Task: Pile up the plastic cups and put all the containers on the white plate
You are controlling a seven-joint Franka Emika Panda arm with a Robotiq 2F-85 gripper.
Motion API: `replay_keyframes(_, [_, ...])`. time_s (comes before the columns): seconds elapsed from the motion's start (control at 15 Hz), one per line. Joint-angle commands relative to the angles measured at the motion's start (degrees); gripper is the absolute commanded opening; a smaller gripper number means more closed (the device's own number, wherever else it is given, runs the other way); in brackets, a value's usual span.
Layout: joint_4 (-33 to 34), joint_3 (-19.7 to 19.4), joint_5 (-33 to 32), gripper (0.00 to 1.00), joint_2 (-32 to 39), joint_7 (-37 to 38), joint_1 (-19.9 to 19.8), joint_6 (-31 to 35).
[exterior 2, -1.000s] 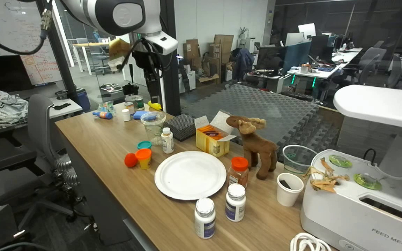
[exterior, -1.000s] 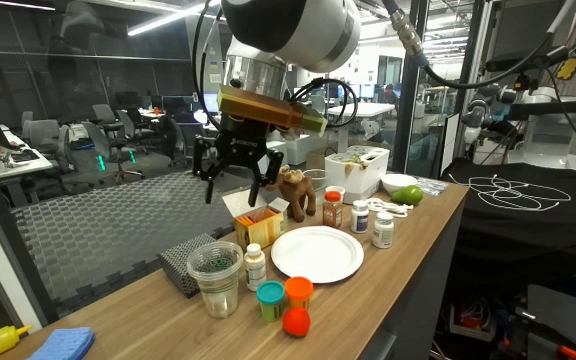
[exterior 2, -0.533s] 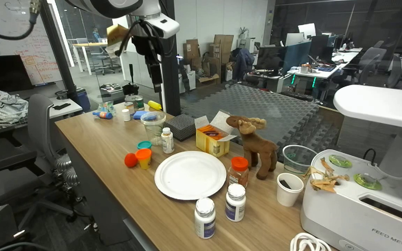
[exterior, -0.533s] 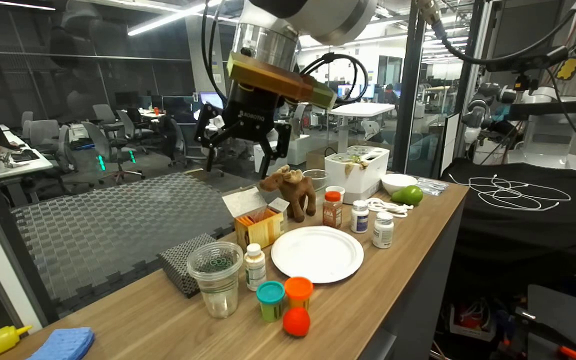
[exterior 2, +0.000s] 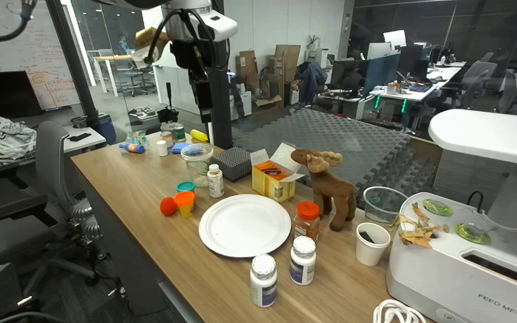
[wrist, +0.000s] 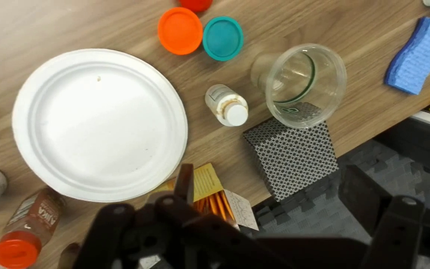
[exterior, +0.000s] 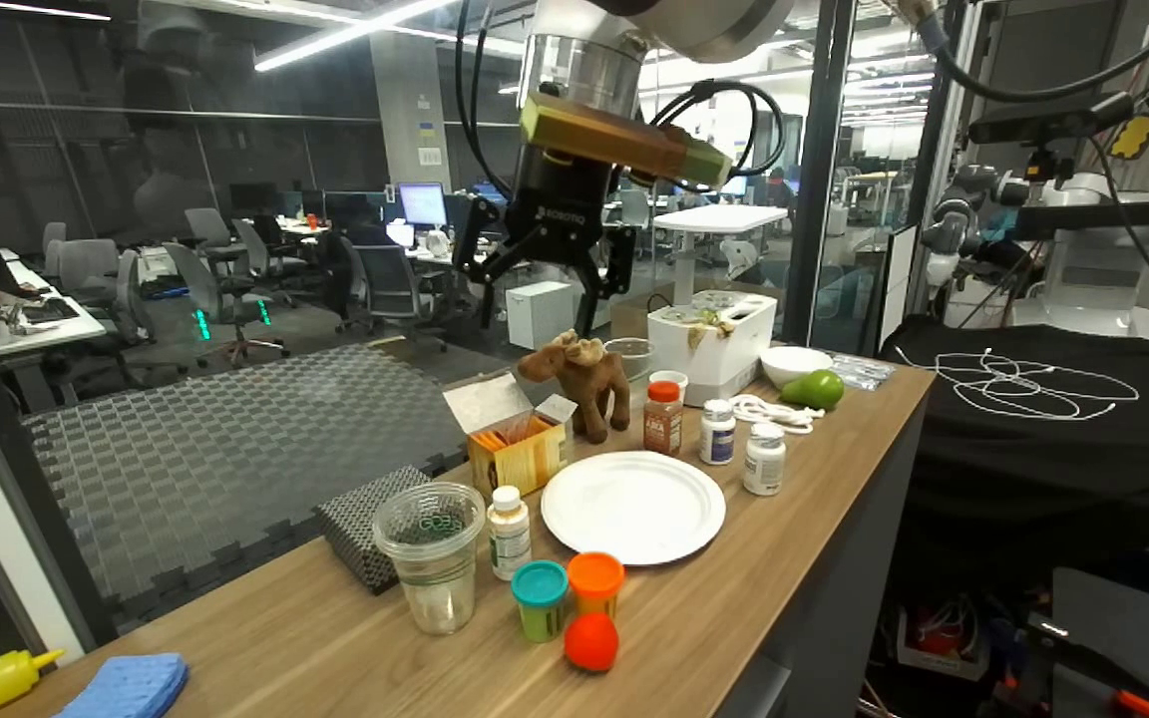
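Wood-grained counter (exterior: 295, 638) (grey mats (exterior: 265, 419) and office chairs (exterior: 390, 282) beyond); end effector (exterior: 535, 327) spread wide.

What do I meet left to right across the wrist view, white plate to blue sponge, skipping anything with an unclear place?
White plate, orange-lidded container, teal-lidded container, clear plastic cup, blue sponge.

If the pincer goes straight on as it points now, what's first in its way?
Probably the patterned block: in the wrist view it shows ahead of the open pincer. Depth is unclear, so the white-capped bottle nearby could catch first.
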Motion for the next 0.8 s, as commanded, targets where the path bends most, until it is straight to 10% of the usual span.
replay_keyframes(0.0, [-4.3,-0.1,-1.6,1.0,-3.4,-0.7,-1.0,-1.7])
replay_keyframes(0.73, [-2.8,0.5,-7.3,1.0,7.2,3.0,0.9,-2.3])
